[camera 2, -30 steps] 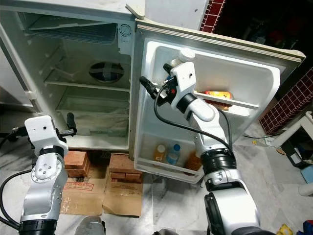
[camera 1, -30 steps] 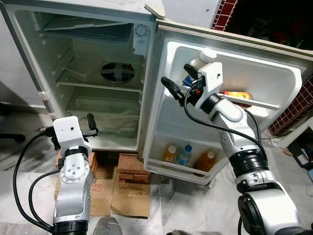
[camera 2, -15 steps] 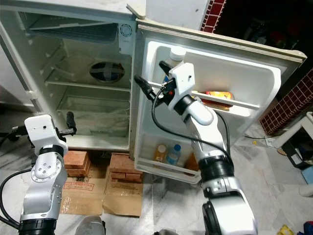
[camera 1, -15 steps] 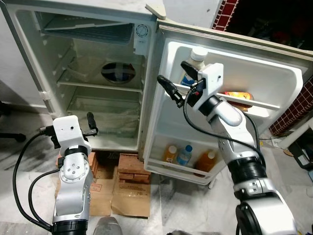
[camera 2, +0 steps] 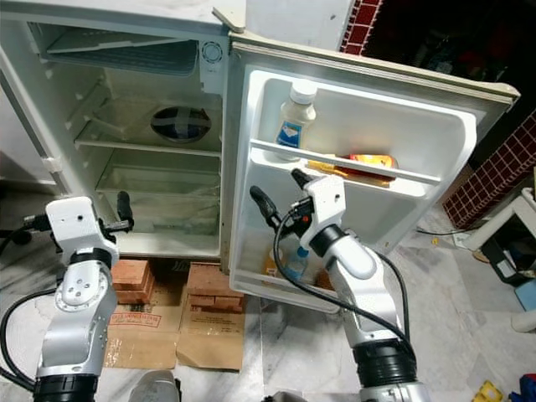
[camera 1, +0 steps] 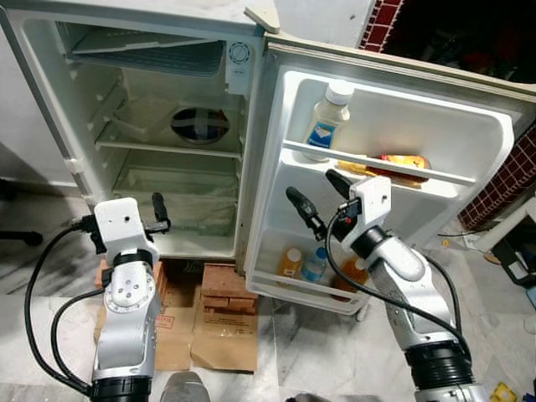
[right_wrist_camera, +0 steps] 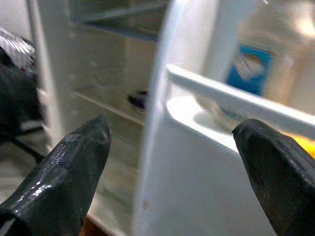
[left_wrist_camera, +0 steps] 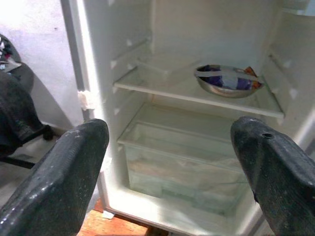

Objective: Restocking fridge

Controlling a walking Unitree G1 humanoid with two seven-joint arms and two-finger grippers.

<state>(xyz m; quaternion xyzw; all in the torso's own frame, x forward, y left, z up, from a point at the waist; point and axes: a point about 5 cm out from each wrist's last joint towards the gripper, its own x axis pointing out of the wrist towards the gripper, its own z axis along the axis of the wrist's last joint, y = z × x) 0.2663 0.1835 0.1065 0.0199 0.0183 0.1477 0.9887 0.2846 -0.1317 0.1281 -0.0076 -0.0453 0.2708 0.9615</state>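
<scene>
A white bottle with a blue label stands upright at the left end of the open fridge door's upper shelf, with nothing touching it. My right gripper hangs below that shelf, in front of the door, open and empty. The right wrist view looks up between its fingers at the shelf rail and the blurred bottle. My left gripper is open and empty, held low before the fridge's main compartment.
An orange-yellow packet lies on the same upper shelf. The lower door shelf holds orange bottles and a blue one. Inside the fridge, a steel bowl sits above a clear drawer. Bricks and cardboard lie beneath.
My right gripper has let go of the bottle, which now stands alone on the upper door shelf. The right arm has dropped down and back. The left arm is still.
</scene>
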